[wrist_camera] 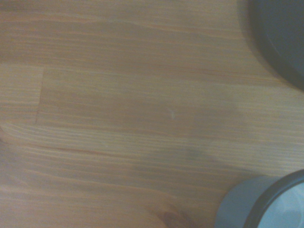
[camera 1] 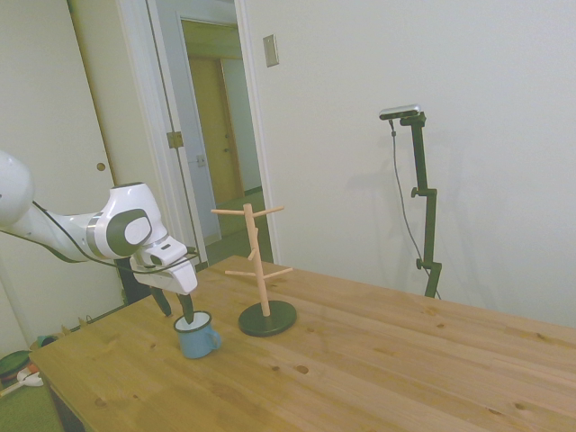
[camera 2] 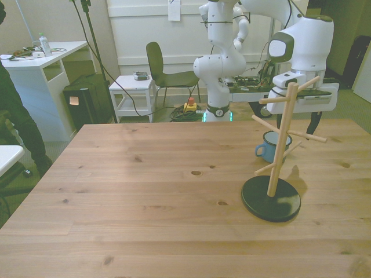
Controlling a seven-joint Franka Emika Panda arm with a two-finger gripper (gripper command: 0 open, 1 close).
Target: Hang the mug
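A pale-walled room with an open doorway lies behind the broad wooden plank counter (camera 1: 378,360). On it stands a wooden mug tree with slanted pegs on a round black base (camera 1: 264,286). Just beside that base, upright on the wood, sits the small blue enamel mug with a dark rim and light inside (camera 1: 197,335). The white arm's hand (camera 1: 177,309) is lowered over the mug, fingers spread, one dark finger dipping inside the rim, the other outside.
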